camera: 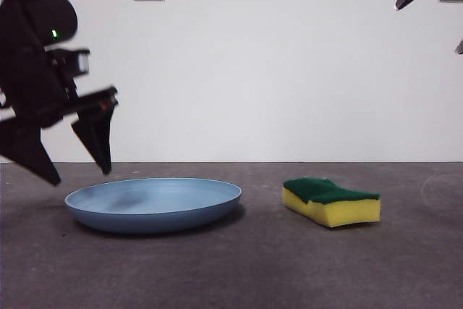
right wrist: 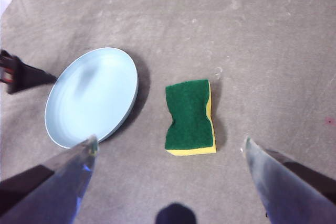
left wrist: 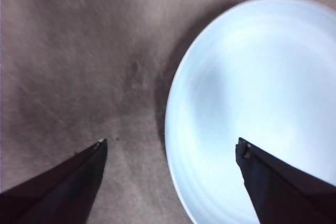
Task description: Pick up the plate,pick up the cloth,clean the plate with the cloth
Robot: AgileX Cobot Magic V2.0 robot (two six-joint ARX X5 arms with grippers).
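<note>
Plate [camera: 153, 205] and sponge [camera: 332, 202] lie apart; your left gripper [camera: 81, 166] hovers spread over the plate's rim, right gripper [right wrist: 169, 148] spread high.

The front camera sits low, about level with the counter [camera: 231, 273], and looks straight across it toward a white wall [camera: 275, 70], with the plate [camera: 153, 204] and the sponge [camera: 331, 202] near and large. The left wrist camera looks down from close above, past the left pincer [left wrist: 170, 150], onto the plate's rim [left wrist: 173, 129] and bare counter (blurred). The right wrist camera hangs much higher behind the right pincer [right wrist: 168, 148], looking down on plate [right wrist: 92, 98] and sponge [right wrist: 190, 116] together. All three views share the plate; the front and right wrist views also share the sponge.
</note>
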